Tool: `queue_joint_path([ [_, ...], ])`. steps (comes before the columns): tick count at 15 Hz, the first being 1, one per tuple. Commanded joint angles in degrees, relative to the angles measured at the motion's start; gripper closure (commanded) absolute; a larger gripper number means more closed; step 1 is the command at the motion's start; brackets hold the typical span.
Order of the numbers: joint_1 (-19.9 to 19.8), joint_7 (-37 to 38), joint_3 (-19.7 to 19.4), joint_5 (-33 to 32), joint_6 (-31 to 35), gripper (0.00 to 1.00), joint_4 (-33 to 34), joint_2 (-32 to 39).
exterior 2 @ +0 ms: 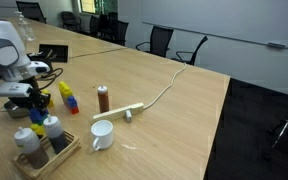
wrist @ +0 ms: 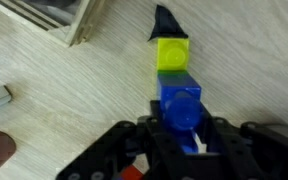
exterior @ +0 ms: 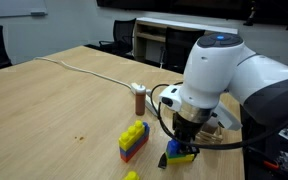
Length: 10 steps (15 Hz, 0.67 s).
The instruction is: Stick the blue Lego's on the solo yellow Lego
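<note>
The gripper (wrist: 184,123) is closed on the blue Lego (wrist: 180,100), with one finger on each side. The brick sits low over the surface (wrist: 74,90), on top of the solo yellow Lego (wrist: 172,55). From the wrist view I cannot tell whether its studs have already seated.

To do this step well, I would keep the blue brick level and square to the yellow one, with its edges parallel. I would line the studs up fully before pressing, then push straight down. A tilted push would probably make the yellow brick skid on the bare wood, since nothing braces it. The taller stack (exterior: 133,140), with its yellow top, blue middle and red base, stands near and should be left alone.

In an exterior view a wooden tray (exterior 2: 72,147) holds two capped bottles (exterior 2: 52,128) standing upright. Just beside it stands a white mug (exterior 2: 101,136), and nothing shows inside it from here.
</note>
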Motion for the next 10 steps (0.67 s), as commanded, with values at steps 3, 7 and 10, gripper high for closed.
queue_joint_path([
  [3, 0.7, 2.2, -2.0, -2.9, 0.9, 0.79, 0.1, 2.9],
  [7, 1.5, 4.6, -4.2, -5.2, 0.9, 0.26, -0.2, 4.5],
  [10, 2.6, 6.9, -5.7, -8.0, 0.8, 0.03, 0.1, 3.0],
])
